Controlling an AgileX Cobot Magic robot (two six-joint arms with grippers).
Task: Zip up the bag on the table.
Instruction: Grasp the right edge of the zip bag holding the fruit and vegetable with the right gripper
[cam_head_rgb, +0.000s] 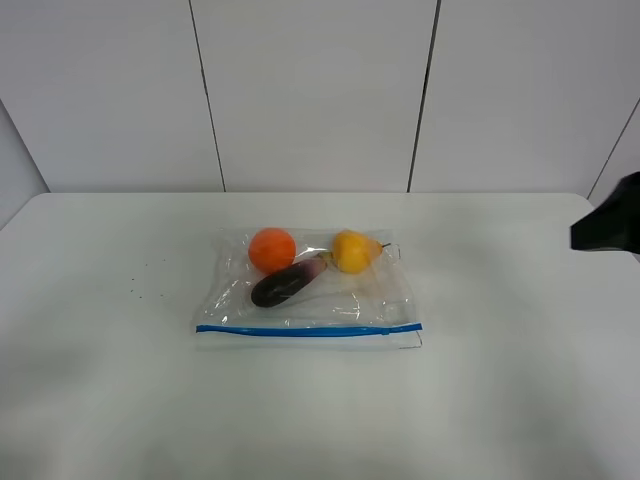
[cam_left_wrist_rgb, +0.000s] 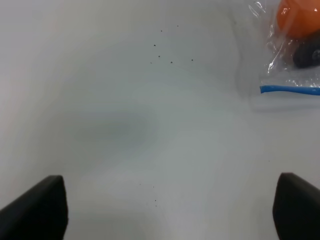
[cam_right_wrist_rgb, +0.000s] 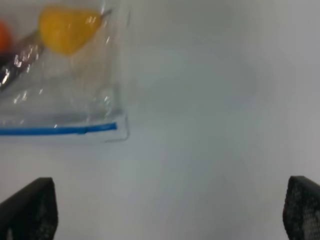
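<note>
The clear bag (cam_head_rgb: 330, 300) lies flat in the middle of the white table (cam_head_rgb: 100, 390), its blue zipper strip (cam_head_rgb: 308, 330) along the near edge. Inside it are an orange (cam_head_rgb: 272, 249), a purple eggplant (cam_head_rgb: 285, 283) and a yellow pear (cam_head_rgb: 352, 250). My left gripper (cam_left_wrist_rgb: 167, 205) hovers open over bare table, well left of the bag's corner (cam_left_wrist_rgb: 292, 60). My right gripper (cam_right_wrist_rgb: 166, 207) is open too, off the right end of the zipper strip (cam_right_wrist_rgb: 60, 130), with nothing between its fingers. Only a dark part of the right arm (cam_head_rgb: 610, 225) shows in the high view.
Several tiny dark specks (cam_head_rgb: 135, 290) dot the table left of the bag. A white panelled wall (cam_head_rgb: 315, 90) stands behind the table's far edge. White tabletop stretches on all sides of the bag.
</note>
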